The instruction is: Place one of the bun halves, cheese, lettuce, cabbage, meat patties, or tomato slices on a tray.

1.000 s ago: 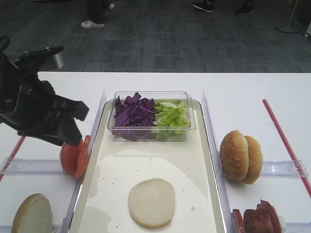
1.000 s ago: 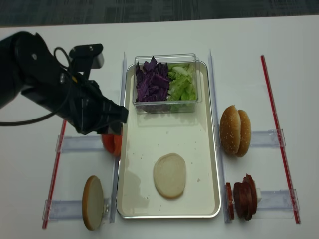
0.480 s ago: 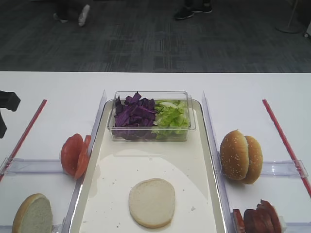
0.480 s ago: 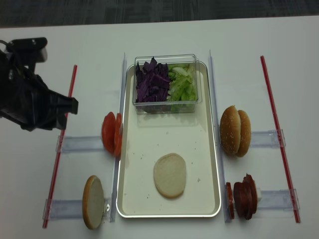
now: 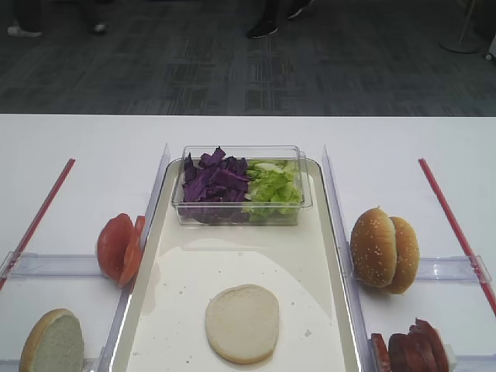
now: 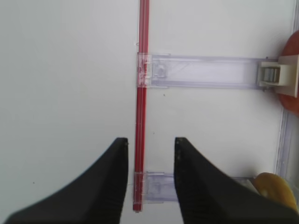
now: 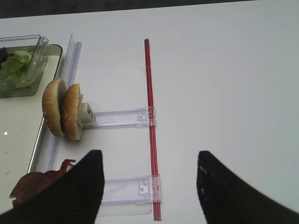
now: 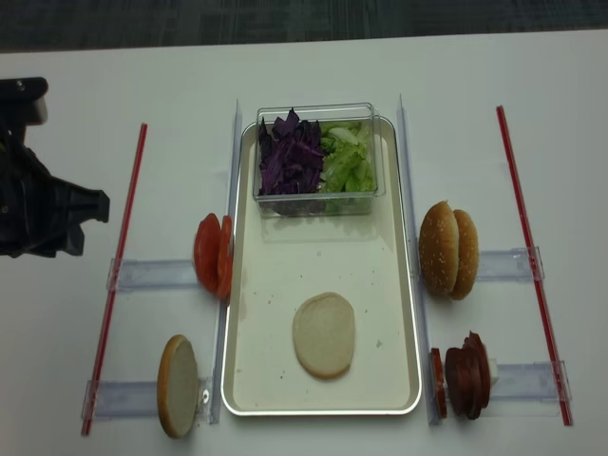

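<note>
Cream tray (image 8: 394,285) sits mid-table. One pale bun half (image 8: 323,333) lies flat on it, toward the tray's 6 o'clock end. At the 12 o'clock end a clear tub (image 8: 316,195) holds purple cabbage (image 8: 290,155) at 9 o'clock and green lettuce (image 8: 347,161) at 3 o'clock, side by side.

At 9 o'clock of the tray, just outside its rim: tomato slices (image 8: 213,255) standing on edge; a second bun half (image 8: 177,385) on edge toward 7 o'clock. At 3 o'clock: sesame buns (image 8: 450,249) on edge; meat patties (image 8: 465,375) toward 5 o'clock.

Left gripper (image 6: 149,179): well off at 9 o'clock, over bare table; fingers (image 6: 110,182) apart with a narrow gap, nothing between them, straddling the red strip (image 6: 141,93) seen below.

Right gripper (image 7: 148,186): fingers spread wide, empty, well short of the sesame buns; height probably well clear, view poor.
</note>
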Controlling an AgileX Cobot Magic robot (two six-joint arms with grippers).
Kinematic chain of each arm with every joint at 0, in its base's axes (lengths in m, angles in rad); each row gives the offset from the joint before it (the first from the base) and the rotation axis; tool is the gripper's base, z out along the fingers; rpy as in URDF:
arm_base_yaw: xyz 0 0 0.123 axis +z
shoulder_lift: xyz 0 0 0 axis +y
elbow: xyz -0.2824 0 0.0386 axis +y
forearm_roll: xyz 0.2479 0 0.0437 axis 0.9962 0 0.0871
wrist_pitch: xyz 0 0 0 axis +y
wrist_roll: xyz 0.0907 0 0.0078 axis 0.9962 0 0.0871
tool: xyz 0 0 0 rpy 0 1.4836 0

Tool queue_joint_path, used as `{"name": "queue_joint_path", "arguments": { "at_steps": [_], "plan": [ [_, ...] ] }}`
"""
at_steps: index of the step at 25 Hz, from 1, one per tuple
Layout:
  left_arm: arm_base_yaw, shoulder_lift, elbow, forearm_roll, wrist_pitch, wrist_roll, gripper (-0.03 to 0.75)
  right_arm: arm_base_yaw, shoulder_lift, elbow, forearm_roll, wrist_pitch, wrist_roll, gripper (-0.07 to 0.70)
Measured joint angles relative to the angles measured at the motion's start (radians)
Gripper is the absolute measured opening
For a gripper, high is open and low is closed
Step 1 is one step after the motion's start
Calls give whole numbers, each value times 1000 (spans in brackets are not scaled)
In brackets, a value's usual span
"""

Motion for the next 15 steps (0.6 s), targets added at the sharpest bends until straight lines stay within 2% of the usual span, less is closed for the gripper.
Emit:
{"name": "queue_joint_path", "arguments": {
  "at_steps": [7, 11, 15],
  "plan": [
    [1, -71, 0, 6, 13, 0, 235, 0, 0, 0, 0, 0, 0, 463],
    [2, -170, 0, 7, 81, 0, 235, 0, 0, 0, 0, -2, 0, 463],
    [4, -259, 31, 7, 119, 0, 235, 0, 0, 0, 0, -4, 0, 463]
  ]
}}
